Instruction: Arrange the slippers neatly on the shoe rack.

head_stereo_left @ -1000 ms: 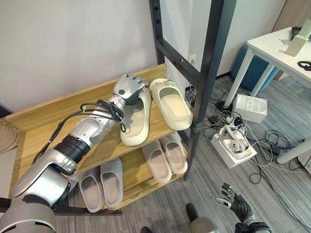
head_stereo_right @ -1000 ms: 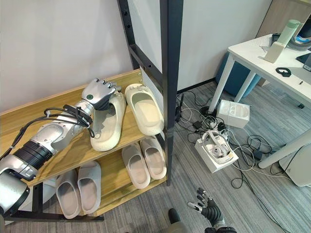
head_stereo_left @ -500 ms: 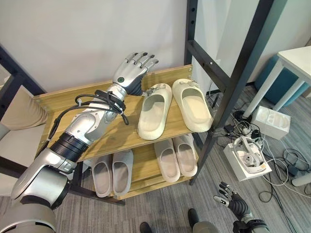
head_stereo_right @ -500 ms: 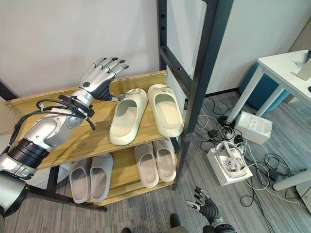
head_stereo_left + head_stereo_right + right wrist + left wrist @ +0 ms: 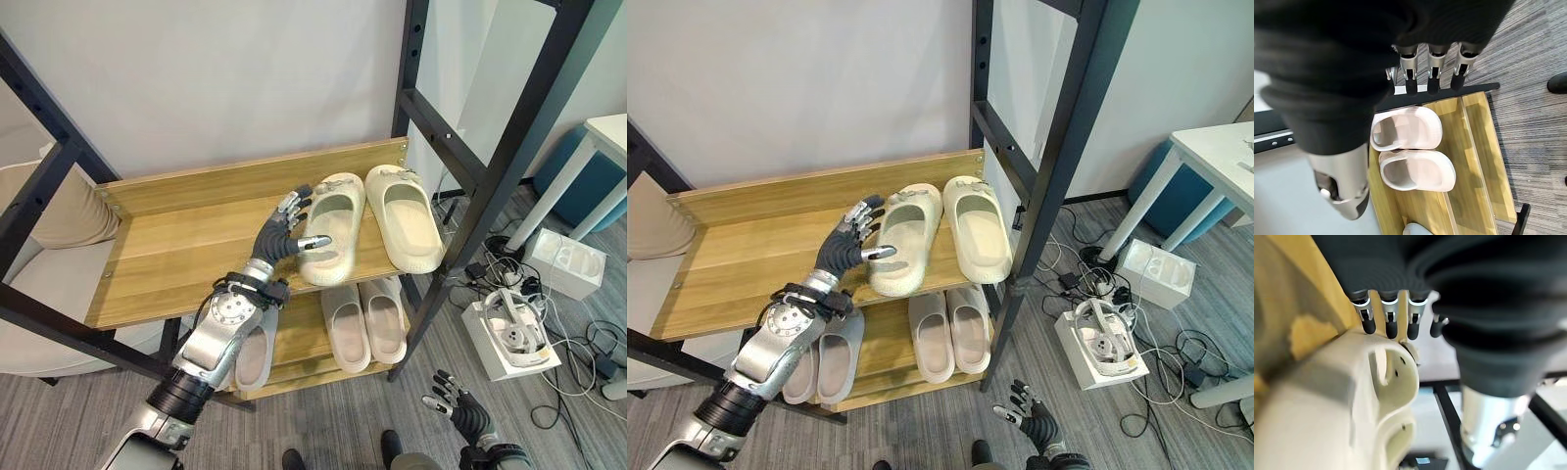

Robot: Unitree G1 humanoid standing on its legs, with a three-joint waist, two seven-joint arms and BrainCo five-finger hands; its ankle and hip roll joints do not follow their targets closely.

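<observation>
On the upper wooden shelf of the black-framed shoe rack (image 5: pixel 186 245), the pair of cream foam slippers (image 5: pixel 377 220) lies nearly side by side, the left robot hand (image 5: pixel 284 230) open-fingered against one, needing slight straightening.

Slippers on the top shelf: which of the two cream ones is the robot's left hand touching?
The left cream slipper; the left hand rests open against its outer edge, while the right cream slipper lies untouched beside the black post.
</observation>
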